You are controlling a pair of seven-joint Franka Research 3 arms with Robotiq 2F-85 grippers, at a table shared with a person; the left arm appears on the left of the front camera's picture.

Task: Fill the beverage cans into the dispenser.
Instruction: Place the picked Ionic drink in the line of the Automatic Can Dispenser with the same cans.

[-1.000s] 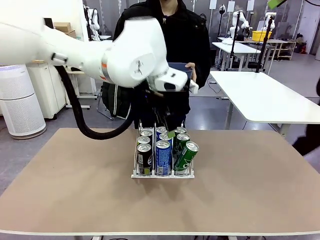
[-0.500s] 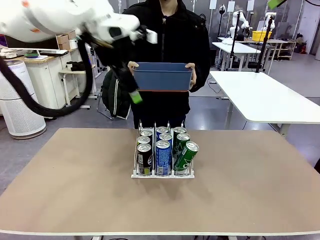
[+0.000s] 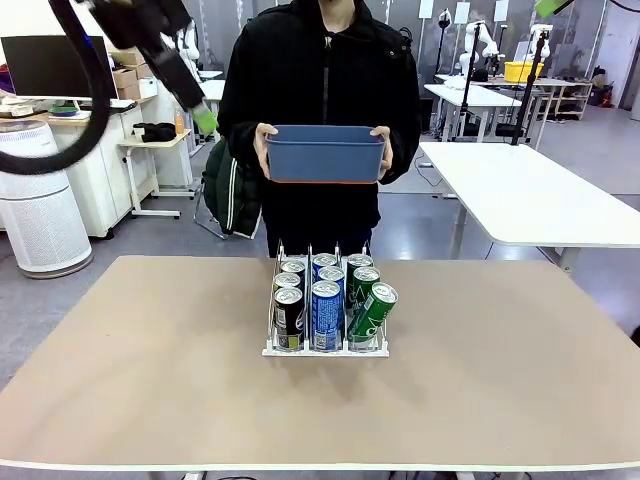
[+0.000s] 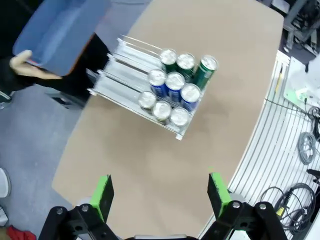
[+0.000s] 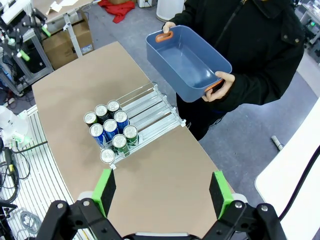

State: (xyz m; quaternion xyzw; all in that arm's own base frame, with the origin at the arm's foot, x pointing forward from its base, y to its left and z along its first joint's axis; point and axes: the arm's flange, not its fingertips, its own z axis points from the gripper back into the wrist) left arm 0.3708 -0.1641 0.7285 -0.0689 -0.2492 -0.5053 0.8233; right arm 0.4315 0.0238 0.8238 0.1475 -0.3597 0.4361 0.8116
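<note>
Front view: white wire-and-clear-plastic dispenser (image 3: 325, 345) at mid worktop (image 3: 150, 400), three lanes running away toward the person. Nine slim cans (image 3: 326, 312) inside, silver tops up, long axes vertical, except the front green can (image 3: 372, 311) in the right lane, leaning with its top toward the right. Dark can front left, blue front middle. Person (image 3: 320, 80) in black at the far edge, holding a smooth blue plastic bin (image 3: 325, 153) level at chest height, one hand at each end. Left gripper (image 3: 195, 105) high at upper left, well apart from the dispenser, green pad showing. A second ago that arm hung directly over the cans; since then lifted up and away to the left. Cans unchanged.

Left wrist view: left gripper (image 4: 160, 192) wide open, nothing held, green pads far apart above bare tan worktop. Dispenser lies diagonal across the picture, cans bunched at its near end, empty lanes leading toward the bin.

Right wrist view: right gripper (image 5: 161, 192) wide open, empty, high above the worktop. Dispenser below at left, cans at its lower-left end. Bin empty inside, orange-edged handles.
</note>
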